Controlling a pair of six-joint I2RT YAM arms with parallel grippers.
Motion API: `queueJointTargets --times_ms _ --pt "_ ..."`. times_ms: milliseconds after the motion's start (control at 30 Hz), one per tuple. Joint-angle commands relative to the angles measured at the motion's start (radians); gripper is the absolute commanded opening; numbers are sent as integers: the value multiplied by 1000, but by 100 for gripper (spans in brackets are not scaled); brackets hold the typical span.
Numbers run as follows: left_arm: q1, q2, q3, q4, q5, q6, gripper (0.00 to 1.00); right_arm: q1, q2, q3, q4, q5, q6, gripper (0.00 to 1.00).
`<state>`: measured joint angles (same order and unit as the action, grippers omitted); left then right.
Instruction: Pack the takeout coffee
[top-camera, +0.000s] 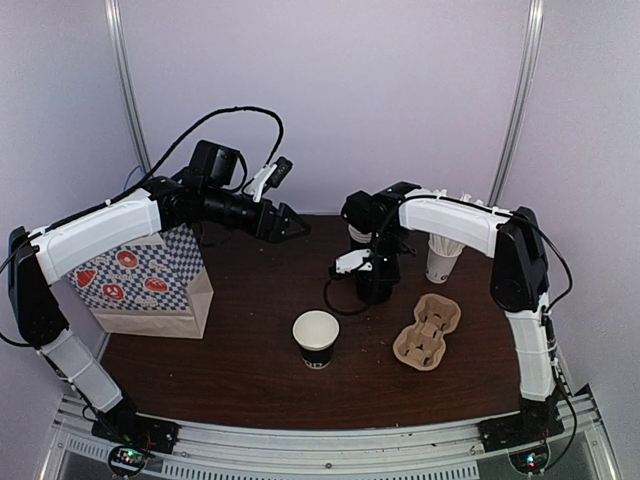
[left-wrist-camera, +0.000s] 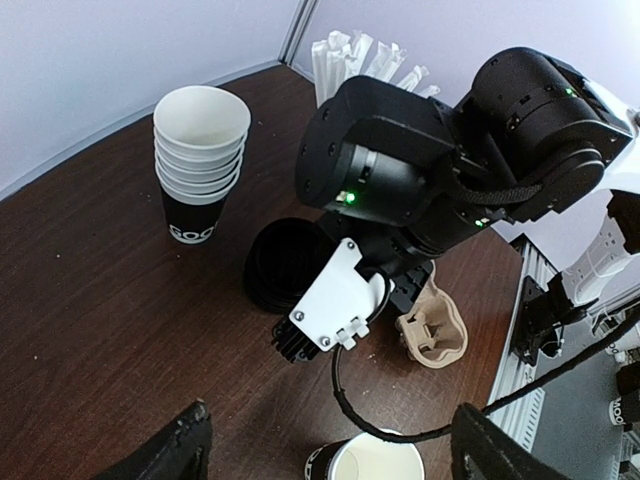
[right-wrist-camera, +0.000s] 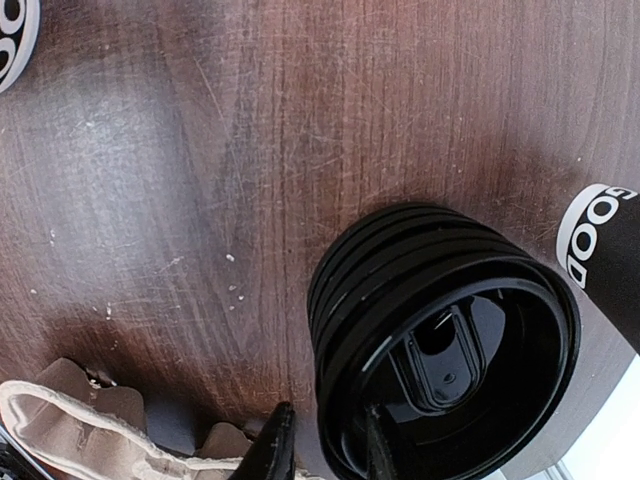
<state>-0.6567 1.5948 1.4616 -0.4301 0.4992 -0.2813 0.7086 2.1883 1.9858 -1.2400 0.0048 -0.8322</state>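
Note:
The takeout coffee cup (top-camera: 316, 338) is black outside and white inside. It stands open near the table's front middle, with no lid on it, and its rim shows at the bottom of the left wrist view (left-wrist-camera: 375, 462). A short stack of black sip lids (right-wrist-camera: 440, 340) lies upside down under my right gripper (right-wrist-camera: 322, 420). The jaws are narrowly open astride the top lid's rim, one finger (right-wrist-camera: 275, 440) outside and one inside. In the top view the right gripper (top-camera: 378, 288) hides the stack. My left gripper (top-camera: 297, 226) is open and empty, high over the back of the table.
A checked paper bag (top-camera: 150, 285) stands at the left. A pulp cup carrier (top-camera: 428, 330) lies right of the coffee cup. A stack of black cups (left-wrist-camera: 200, 150) and a white cup of straws (top-camera: 443, 258) stand at the back right.

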Motion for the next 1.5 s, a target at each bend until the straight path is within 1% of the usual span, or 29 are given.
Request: queueJointTargets --times_ms 0,233,367,467,600,733,833,900,1000,1133,1233,1333,1467 --pt "-9 -30 2 10 10 14 83 2 21 38 -19 4 10 24" --pt "-16 -26 3 7 8 17 83 2 8 91 -52 -3 19 12" --pt "-19 -22 3 6 8 17 83 1 -20 93 -60 -3 22 6" --pt "-21 -18 3 5 6 17 83 2 -42 92 -67 -3 29 3" --pt "-25 -13 1 5 1 20 83 2 -82 96 -82 -42 47 2" --pt "-32 -23 -14 18 -35 27 83 1 -157 99 -89 -148 90 2" --pt "-34 -37 -46 65 -38 27 82 0 -223 102 -92 -274 127 2" --pt "-40 -50 -77 116 -23 34 83 0 -263 99 -87 -366 150 2" --pt "-52 -93 -162 236 -22 76 83 0 -319 82 -60 -496 196 2" --pt "-86 -198 -310 451 -33 129 86 -1 -377 38 21 -660 258 2" --pt "-132 -273 -427 608 -56 169 87 -4 -385 32 64 -780 310 2" --pt "-167 -328 -553 796 -113 164 89 -6 -380 45 93 -904 368 2" --pt "-201 -327 -611 928 -182 149 89 -7 -363 76 111 -1029 428 3"
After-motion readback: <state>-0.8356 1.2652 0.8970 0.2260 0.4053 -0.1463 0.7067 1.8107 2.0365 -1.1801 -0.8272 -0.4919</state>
